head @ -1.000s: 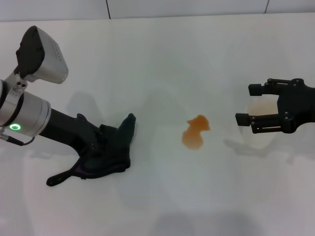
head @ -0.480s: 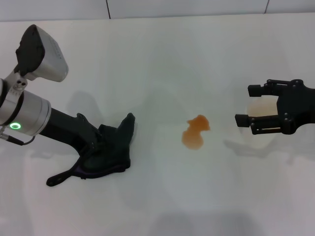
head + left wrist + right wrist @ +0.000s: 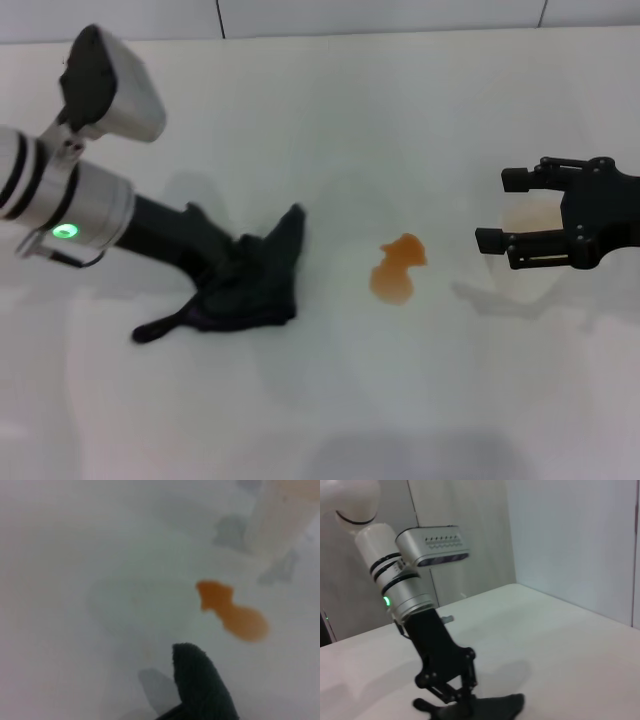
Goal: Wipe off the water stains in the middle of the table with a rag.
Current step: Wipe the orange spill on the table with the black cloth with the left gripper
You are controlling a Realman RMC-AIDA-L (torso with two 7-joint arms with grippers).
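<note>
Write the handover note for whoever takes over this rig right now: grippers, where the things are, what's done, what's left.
Left gripper: down on the table, closed on the rag on the robot's left; the rag covers its fingers.
Right gripper: open, on the robot's right, around a white paper cup.
Water stains: orange-brown blotch mid-table, untouched, bare table between it and the rag's tip.
Done: rag is gripped in the left gripper.
Left: slide the rag across the stain and wipe it off.

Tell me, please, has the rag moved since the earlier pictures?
Yes. The left gripper has slid the rag across the table, closer to the water stains.
</note>
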